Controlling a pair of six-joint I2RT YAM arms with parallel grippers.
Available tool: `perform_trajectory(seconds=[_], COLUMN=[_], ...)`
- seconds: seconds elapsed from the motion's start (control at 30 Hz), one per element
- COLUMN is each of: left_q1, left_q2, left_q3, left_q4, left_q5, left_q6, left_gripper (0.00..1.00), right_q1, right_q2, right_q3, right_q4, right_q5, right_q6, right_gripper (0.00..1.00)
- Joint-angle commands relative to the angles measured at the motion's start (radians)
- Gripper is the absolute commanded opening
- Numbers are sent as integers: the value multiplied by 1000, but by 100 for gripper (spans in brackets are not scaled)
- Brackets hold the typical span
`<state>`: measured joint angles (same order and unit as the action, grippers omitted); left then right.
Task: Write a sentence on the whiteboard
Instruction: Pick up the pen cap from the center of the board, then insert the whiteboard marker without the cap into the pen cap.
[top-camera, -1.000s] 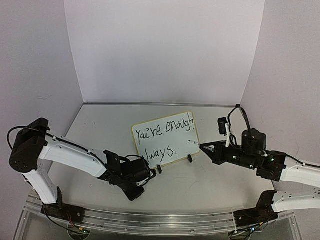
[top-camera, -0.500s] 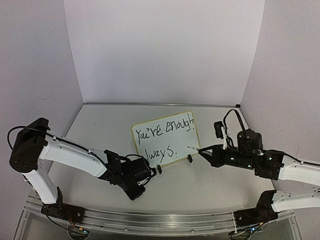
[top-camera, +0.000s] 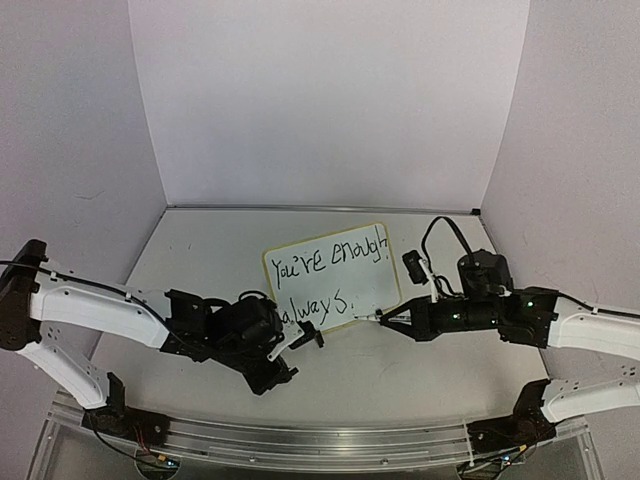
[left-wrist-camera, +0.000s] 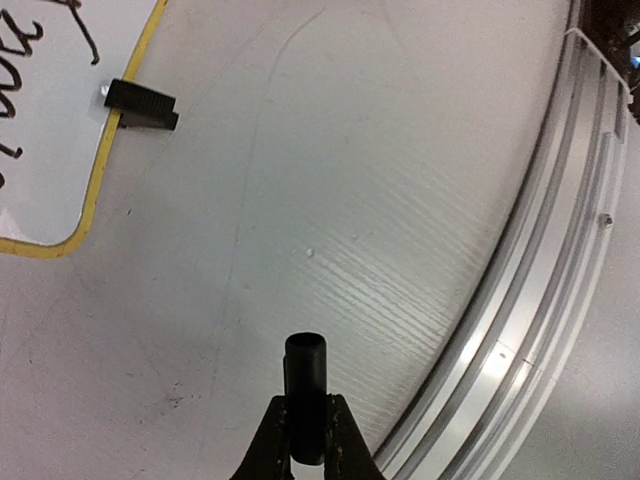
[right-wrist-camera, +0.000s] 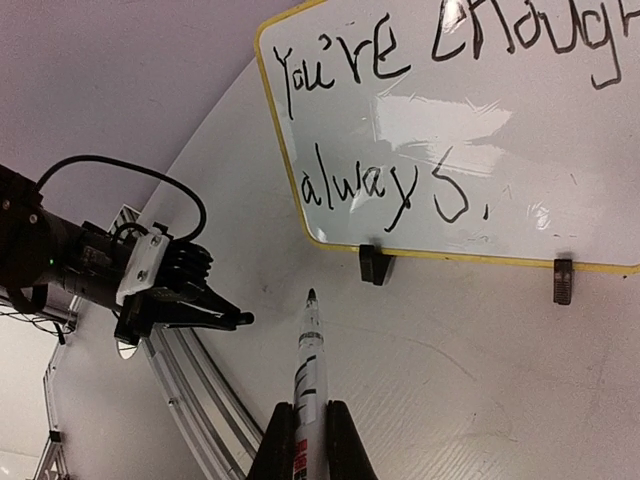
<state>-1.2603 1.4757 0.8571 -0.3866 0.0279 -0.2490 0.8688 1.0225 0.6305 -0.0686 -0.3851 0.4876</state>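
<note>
Soft even light, glare on whiteboard (right-wrist-camera: 470, 120)

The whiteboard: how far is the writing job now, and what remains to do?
Done: the sentence "You're enough always." stands complete on the whiteboard. In hand: the right hand grips the marker, its tip below the board's edge; the left hand grips what looks like a black cap. Left: probably only capping the marker.

Left pincer (left-wrist-camera: 307, 445) clamped, low, pointing inward (right pincer (right-wrist-camera: 309, 440) likewise)
</note>
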Motion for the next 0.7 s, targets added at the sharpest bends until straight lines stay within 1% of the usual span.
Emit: perform_trajectory(seconds=[0.0, 0.07, 0.2, 0.43, 0.53, 0.67], left_q1=[0, 0, 1, 0, 0, 0], left_q2=[-86, -108, -128, -153, -160, -170], left_q3=[-25, -33, -46, -79, -85, -92], left_q4=[138, 174, 214, 239, 244, 251], left_q5=[186, 234, 291, 312, 313, 314], left_q6=[31, 23, 15, 10, 8, 3], left_gripper=[0, 0, 0, 0, 0, 0], right_q1=[-3, -3, -7, -16, -16, -16], right_q2=[67, 103, 158, 217, 254, 289], right_q3=[49, 54, 60, 68, 65, 69], right_q4=[12, 36, 105, 154, 202, 217], right_q5=[-196, -280, -398, -540, -600, -641], right_q6=[-10, -3, 17, 39, 65, 73], right_gripper=[0, 0, 0, 0, 0, 0])
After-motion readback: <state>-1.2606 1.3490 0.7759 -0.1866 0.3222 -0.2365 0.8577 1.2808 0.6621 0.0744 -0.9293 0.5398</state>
